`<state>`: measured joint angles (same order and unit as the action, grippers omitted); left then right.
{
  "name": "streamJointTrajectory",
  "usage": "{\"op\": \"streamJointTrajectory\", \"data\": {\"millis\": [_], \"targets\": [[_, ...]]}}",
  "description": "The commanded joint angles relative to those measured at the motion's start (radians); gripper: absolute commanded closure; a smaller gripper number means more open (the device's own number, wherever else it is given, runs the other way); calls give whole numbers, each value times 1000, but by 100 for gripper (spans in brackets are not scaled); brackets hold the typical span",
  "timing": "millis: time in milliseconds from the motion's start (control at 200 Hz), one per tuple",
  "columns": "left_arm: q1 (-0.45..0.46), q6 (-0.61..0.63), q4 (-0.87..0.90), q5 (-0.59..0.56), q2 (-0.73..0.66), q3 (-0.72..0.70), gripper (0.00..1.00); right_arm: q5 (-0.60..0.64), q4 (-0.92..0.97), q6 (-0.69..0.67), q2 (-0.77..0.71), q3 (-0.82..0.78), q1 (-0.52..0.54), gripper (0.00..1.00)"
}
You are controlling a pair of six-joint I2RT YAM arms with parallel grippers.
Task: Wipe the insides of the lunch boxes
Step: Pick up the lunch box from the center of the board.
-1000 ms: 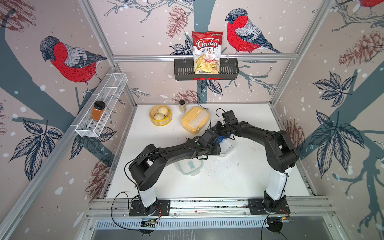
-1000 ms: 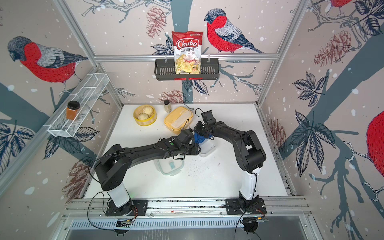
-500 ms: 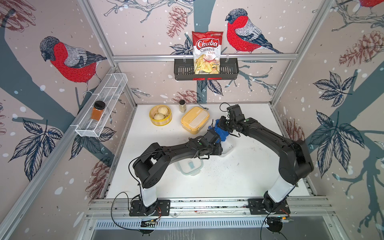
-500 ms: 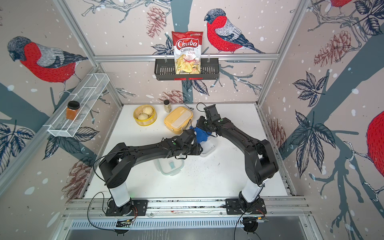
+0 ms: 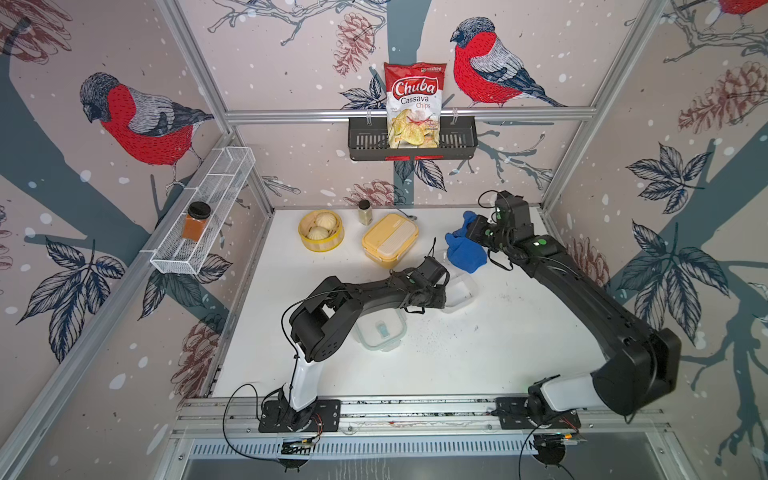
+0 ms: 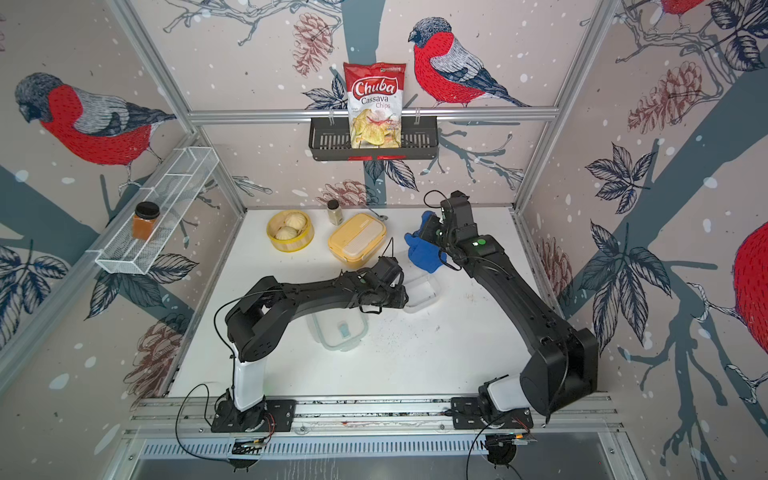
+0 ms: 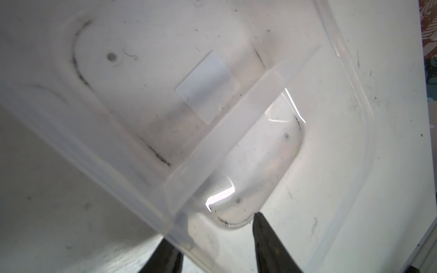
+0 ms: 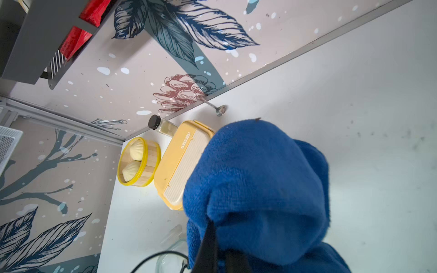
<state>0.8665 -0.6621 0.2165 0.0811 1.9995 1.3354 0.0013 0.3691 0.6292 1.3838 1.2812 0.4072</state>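
Saw nearest, flat on the white table [image 5: 498,353], the green-rimmed clear lid [image 5: 380,332], partly under the left arm [image 5: 365,291]. Found just beyond it the clear lunch box [image 5: 459,291], open side up, with dark specks and streaks showing through it. Noted the left gripper [image 7: 212,236] set astride a corner of its wall, one finger inside and one outside, at a middling gap. Could not tell pinching from merely bracketing. Judged the box light, stiff, thin-walled and slick, likely to skid or tip under a wipe. Best held at rim and wall. Saw farther out the right gripper [image 5: 478,232] clamped on a soft blue cloth [image 5: 465,255], draped near the box's far side, with nothing between. Found farther still the yellow lunch box [image 5: 390,243], lid on, probably needing opening first. Crowded beside it by a steamer basket [image 5: 321,230] of buns, a small jar [image 5: 364,212] and a spoon [image 8: 218,110] at the back wall.
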Motion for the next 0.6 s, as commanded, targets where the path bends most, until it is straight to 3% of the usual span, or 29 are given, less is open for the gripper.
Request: {"op": "streamJointTrajectory", "data": {"millis": [0, 90, 315, 445, 595], "targets": [[-15, 104, 91, -40, 11, 44, 78, 89, -4, -61, -60, -51, -25, 100], [-37, 181, 164, -44, 23, 94, 88, 92, 8, -76, -114, -109, -64, 100], [-104, 365, 379, -10, 103, 315, 89, 80, 64, -120, -199, -197, -105, 99], [-110, 452, 489, -12, 167, 466, 89, 22, 65, -160, -206, -200, -104, 99], [-115, 557, 536, 19, 216, 538, 91, -57, 23, -195, -204, -183, -99, 98]]}}
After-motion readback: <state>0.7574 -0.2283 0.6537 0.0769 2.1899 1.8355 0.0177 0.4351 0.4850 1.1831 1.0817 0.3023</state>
